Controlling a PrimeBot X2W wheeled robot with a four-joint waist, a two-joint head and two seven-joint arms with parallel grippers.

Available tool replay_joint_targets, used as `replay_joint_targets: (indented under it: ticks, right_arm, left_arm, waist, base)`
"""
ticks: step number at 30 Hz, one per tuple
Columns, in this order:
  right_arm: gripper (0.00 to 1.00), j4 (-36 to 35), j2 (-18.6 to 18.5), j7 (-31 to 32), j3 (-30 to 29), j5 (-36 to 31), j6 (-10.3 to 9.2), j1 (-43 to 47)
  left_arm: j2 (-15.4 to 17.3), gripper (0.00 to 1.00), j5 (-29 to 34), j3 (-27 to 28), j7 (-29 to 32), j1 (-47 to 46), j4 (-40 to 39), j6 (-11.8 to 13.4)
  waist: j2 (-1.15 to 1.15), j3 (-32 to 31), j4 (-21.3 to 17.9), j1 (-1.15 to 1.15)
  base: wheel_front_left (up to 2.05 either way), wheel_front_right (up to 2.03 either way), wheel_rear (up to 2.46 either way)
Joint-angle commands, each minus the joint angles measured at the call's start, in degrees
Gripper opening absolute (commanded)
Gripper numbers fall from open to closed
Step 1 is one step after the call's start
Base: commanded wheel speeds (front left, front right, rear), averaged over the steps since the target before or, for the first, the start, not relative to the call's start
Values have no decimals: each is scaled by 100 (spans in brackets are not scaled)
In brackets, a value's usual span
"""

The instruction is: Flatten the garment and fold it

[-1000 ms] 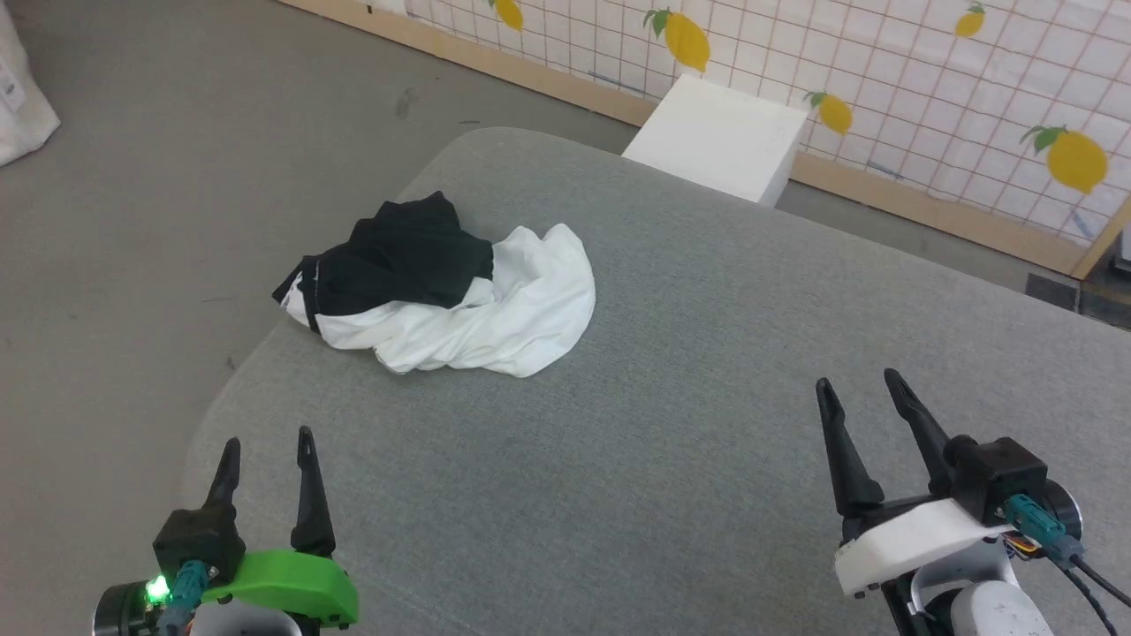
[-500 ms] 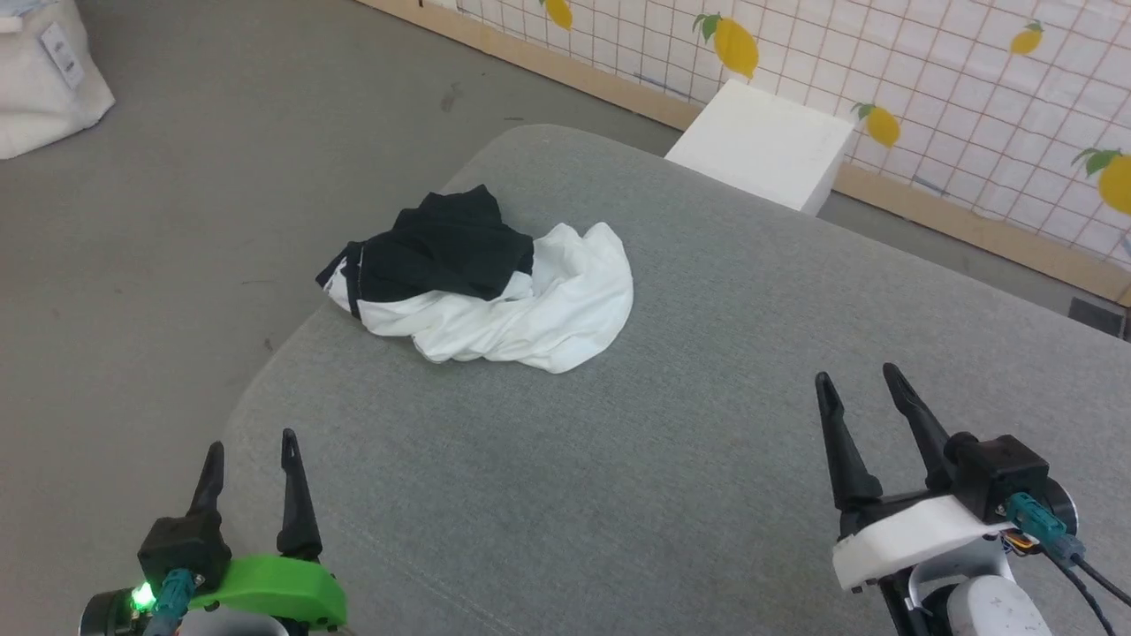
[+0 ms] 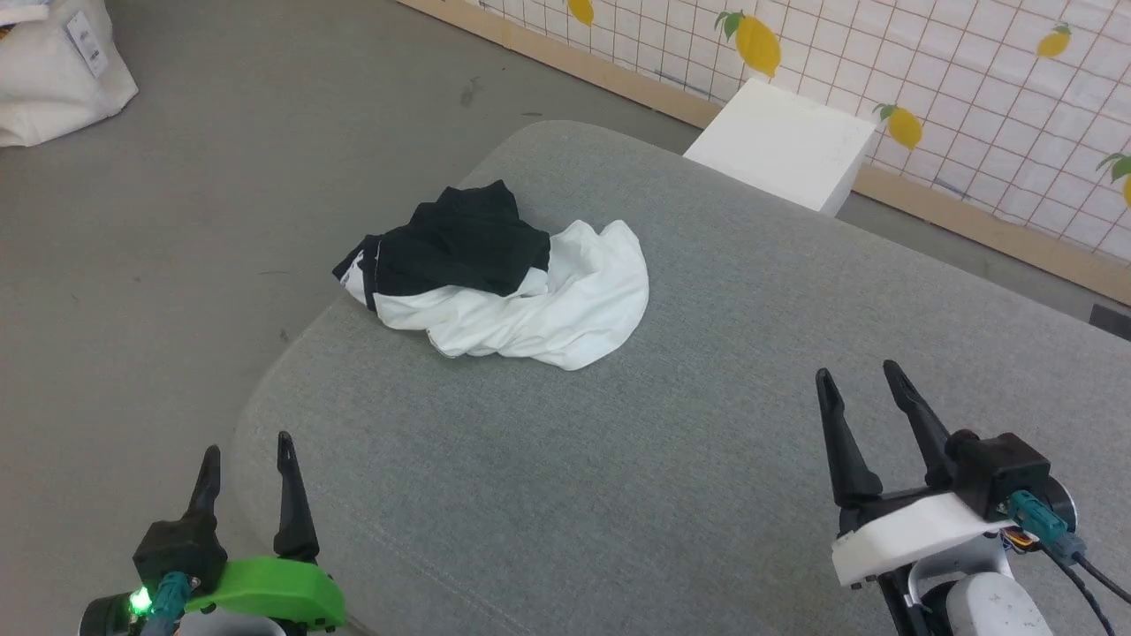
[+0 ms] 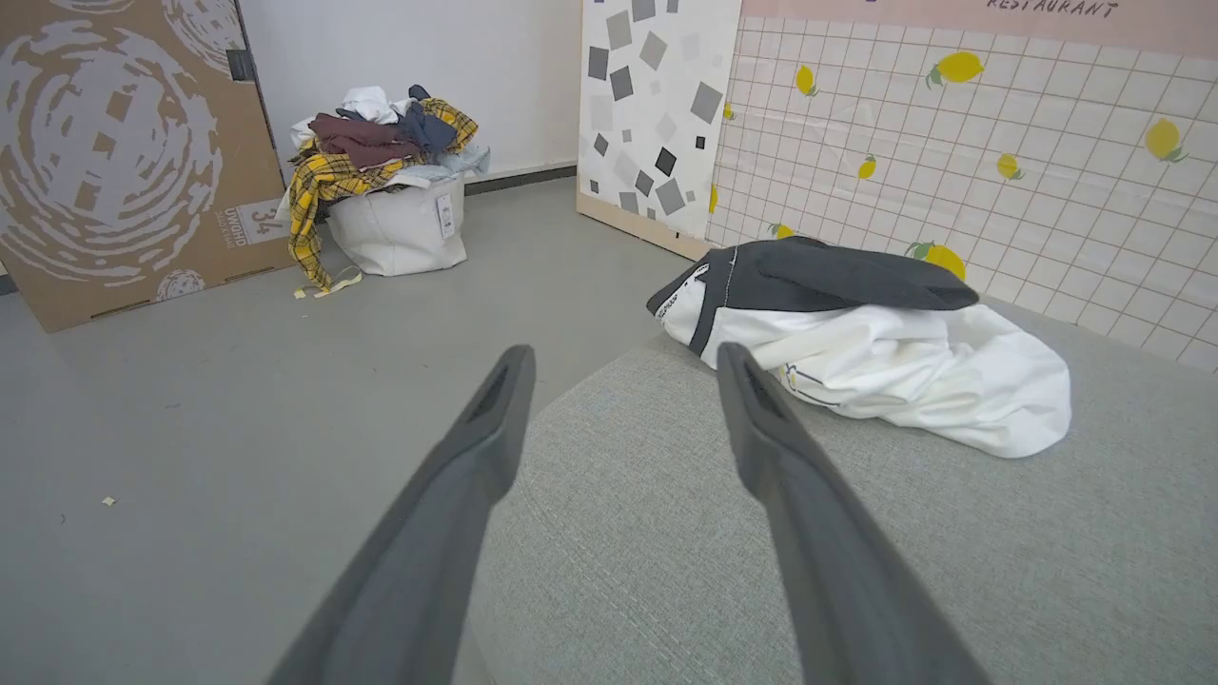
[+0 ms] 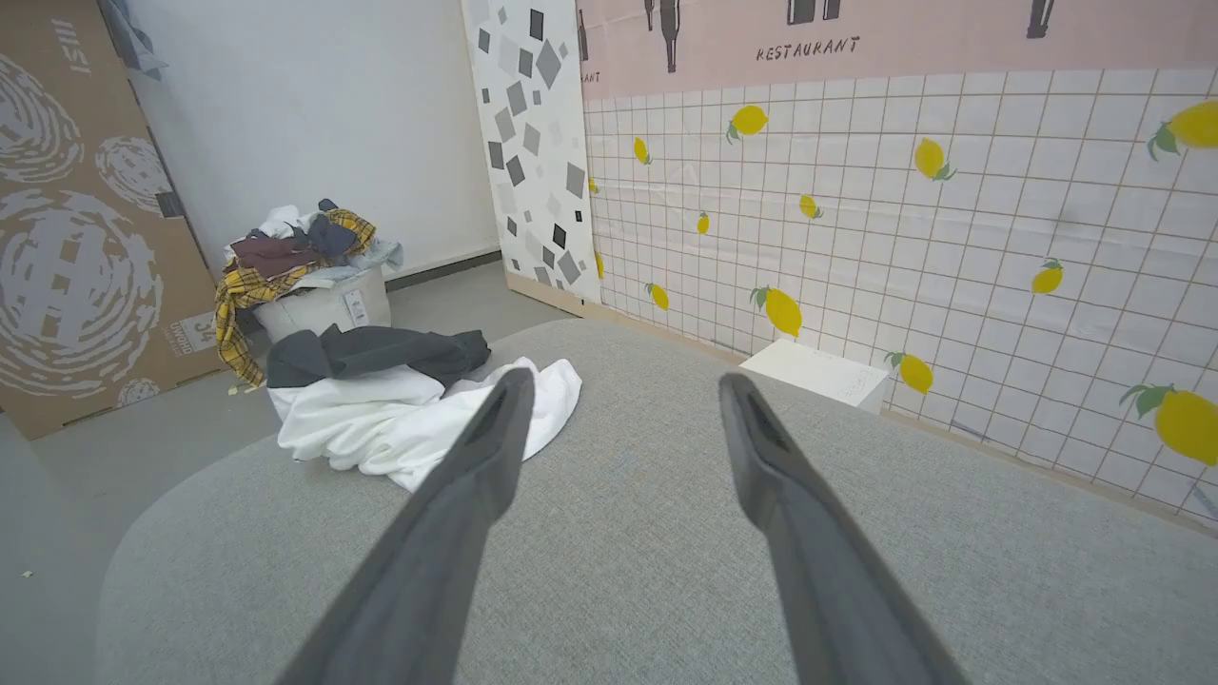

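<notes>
The garment [image 3: 521,291] lies crumpled in a heap near the far left corner of the grey padded table [image 3: 707,442], white cloth with a black sleeve folded over its top. In the left wrist view the garment [image 4: 885,352] sits ahead and to the right of the fingers; in the right wrist view the garment [image 5: 381,409] lies ahead on the left. My left gripper [image 3: 247,450] hovers open at the table's near left edge. My right gripper [image 3: 857,375] stands open over the near right of the table. Both are empty and well short of the cloth.
A white box [image 3: 782,146] stands on the floor beyond the table, against a lemon-patterned tiled wall [image 3: 972,79]. A white bag heaped with clothes [image 4: 390,190] and a large cardboard panel [image 4: 124,152] stand on the grey floor to the left.
The scene in the head picture has shifted right, so the camera has turned left. Garment keeps its place on the table; both grippers have moved slightly left relative to the table.
</notes>
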Motion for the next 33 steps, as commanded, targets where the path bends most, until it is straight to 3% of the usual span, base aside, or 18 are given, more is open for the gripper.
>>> replay_joint_targets:
  ticks: [1, 7, 14, 21, 29, 30, 33]
  right_arm:
    - [100, 6, 2, -22, 11, 24, -10, -113]
    - [100, -178, 2, 92, 46, -115, -10, -306]
    - [100, -488, 2, 291, 228, -378, -10, -704]
    - [100, -707, 2, 353, 281, -573, -10, -1134]
    - [100, -747, 2, 267, 362, -594, -10, -1522]
    - [100, -752, 2, 214, 371, -576, -10, -1593]
    - [100, -731, 2, 188, 351, -599, -10, -1640]
  left_arm:
    - [-24, 100, -111, 12, -19, -39, 33, -42]
    - [62, 100, -397, -10, 425, -916, 143, -281]
    - [261, 100, -962, 236, 1181, -2469, 615, -490]
    - [807, 100, -1568, 668, 2326, -3764, 1081, -540]
    - [1449, 100, -2064, 1067, 4211, -4192, 1474, -57]
    - [1546, 100, -2216, 1136, 4904, -3936, 1456, 154]
    - [1437, 100, -2433, 1236, 5418, -3651, 1432, 413]
  waist:
    - [0, 30, -21, 0]
    - [0, 479, -275, 0]
    - [0, 1501, -977, 0]
    - [0, 2587, -1771, 0]
    - [0, 3444, -2446, 0]
    - [0, 3639, -2576, 0]
    - [0, 3741, -2622, 0]
  base:
    - [0, 0, 0]
    - [0, 0, 0]
    - [0, 0, 0]
    - [0, 0, 0]
    - [0, 0, 0]
    - [0, 0, 0]
    - [0, 0, 0]
